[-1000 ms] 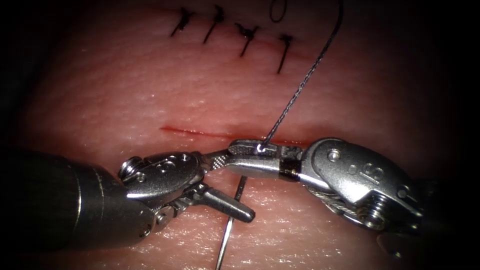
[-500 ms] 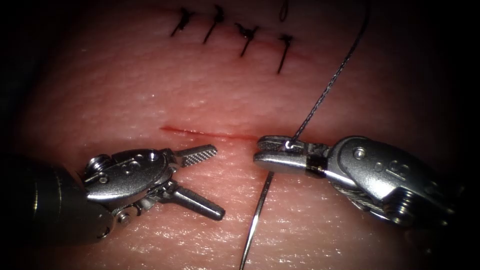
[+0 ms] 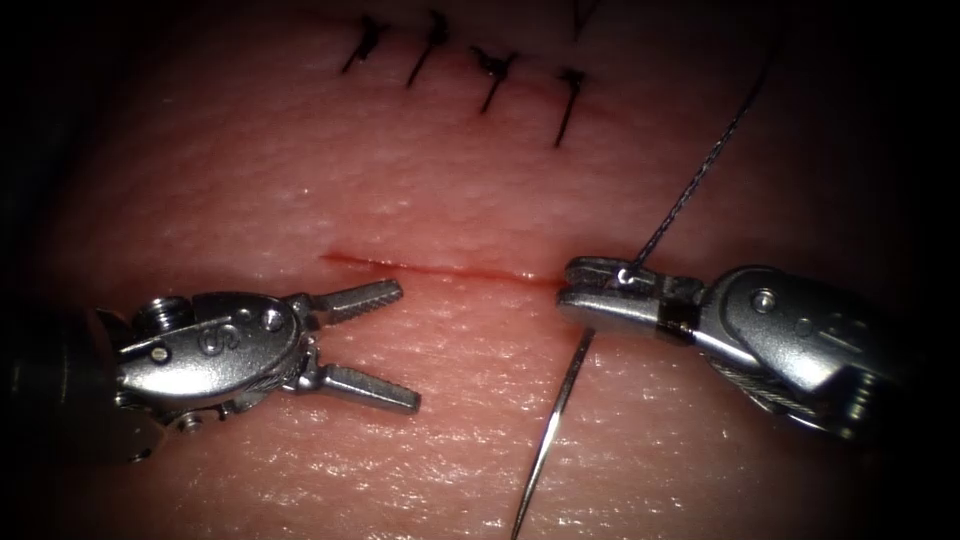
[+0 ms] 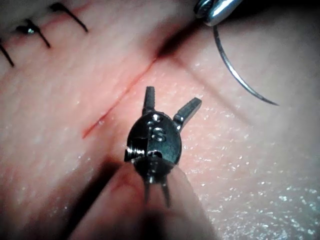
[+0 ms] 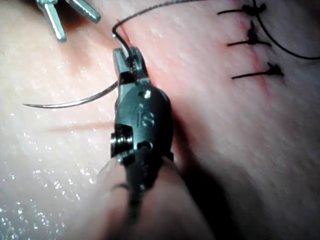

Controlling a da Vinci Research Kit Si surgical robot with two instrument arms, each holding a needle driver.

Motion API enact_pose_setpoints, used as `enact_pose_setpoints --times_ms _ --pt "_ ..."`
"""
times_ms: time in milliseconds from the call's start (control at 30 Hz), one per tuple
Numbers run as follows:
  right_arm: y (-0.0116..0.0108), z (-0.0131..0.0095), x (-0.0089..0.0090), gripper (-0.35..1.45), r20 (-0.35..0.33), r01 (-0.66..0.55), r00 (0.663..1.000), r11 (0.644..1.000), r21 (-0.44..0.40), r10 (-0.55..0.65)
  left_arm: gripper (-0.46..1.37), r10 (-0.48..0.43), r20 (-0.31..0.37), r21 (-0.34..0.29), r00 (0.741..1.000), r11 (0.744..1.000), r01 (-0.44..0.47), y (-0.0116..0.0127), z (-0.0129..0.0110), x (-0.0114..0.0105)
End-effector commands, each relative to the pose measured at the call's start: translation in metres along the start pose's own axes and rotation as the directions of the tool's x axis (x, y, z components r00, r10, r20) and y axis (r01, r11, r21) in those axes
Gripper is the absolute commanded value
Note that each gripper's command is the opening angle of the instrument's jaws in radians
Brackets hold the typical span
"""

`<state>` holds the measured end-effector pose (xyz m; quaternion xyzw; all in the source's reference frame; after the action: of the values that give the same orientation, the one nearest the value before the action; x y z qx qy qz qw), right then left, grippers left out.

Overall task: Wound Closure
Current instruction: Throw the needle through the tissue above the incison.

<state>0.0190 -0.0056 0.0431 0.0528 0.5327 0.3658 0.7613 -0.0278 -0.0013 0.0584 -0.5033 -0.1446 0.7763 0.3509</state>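
The cut [image 3: 430, 268] runs across the tissue [image 3: 300, 180] as a thin red line. My right tool [image 3: 568, 288] sits at the cut's right end, shut on the curved needle [image 3: 555, 420] near its thread end. The needle hangs free over the tissue in front of the cut, its tip out of the tissue. Dark thread [image 3: 700, 175] rises from the jaws up to the right. My left tool [image 3: 405, 345] lies at the cut's left end, open and holding nothing. The left wrist view has the open left tool [image 4: 172, 97] and the needle [image 4: 235, 75]. The right wrist view has the right tool [image 5: 125, 57] gripping the needle [image 5: 75, 102].
Several finished black stitches [image 3: 490, 75] close an older cut farther back; they also appear in the right wrist view as stitches [image 5: 255, 42]. Red fluid lines the open cut [image 4: 120, 97]. The left tool's jaw tips [image 5: 65, 17] stop well short of the right tool.
The two tools have drawn apart: the left tool slid back to the left, still open, and the right tool moved right, carrying the needle and thread with it.
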Motion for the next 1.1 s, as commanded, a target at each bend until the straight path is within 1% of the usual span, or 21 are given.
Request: enact_pose_setpoints --times_ms 33,67,167,400,733,1100 --pt "0.0000 -0.0002 0.0001 -0.35 0.000 0.006 1.000 1.000 -0.010 -0.006 0.23 0.020 0.009 0.004 1.000 1.000 -0.020 -0.0001 -0.0001 0.0000" --pt "0.0000 -0.0003 0.0003 -0.35 0.001 0.010 1.000 1.000 -0.007 -0.010 0.16 0.045 0.017 0.007 0.999 0.999 -0.045 -0.0001 -0.0002 -0.0001" --pt "0.0000 -0.0006 0.0006 -0.35 0.005 0.024 1.000 1.000 -0.004 -0.024 0.09 0.094 0.028 0.012 0.995 0.995 -0.094 -0.0001 -0.0003 -0.0001" --pt "-0.0001 -0.0008 0.0007 -0.35 0.007 0.057 0.998 0.998 -0.002 -0.057 0.12 0.117 0.028 0.008 0.993 0.993 -0.117 -0.0001 -0.0007 -0.0001" --pt "0.0001 -0.0008 0.0004 -0.35 0.009 0.079 0.997 0.997 0.000 -0.079 0.21 0.114 0.030 0.016 0.993 0.993 -0.115 -0.0001 -0.0007 -0.0001" --pt "-0.0001 -0.0004 0.0000 -0.35 0.024 0.086 0.996 0.996 0.023 -0.086 0.23 0.112 0.031 0.021 0.993 0.993 -0.113 -0.0001 -0.0006 -0.0001"
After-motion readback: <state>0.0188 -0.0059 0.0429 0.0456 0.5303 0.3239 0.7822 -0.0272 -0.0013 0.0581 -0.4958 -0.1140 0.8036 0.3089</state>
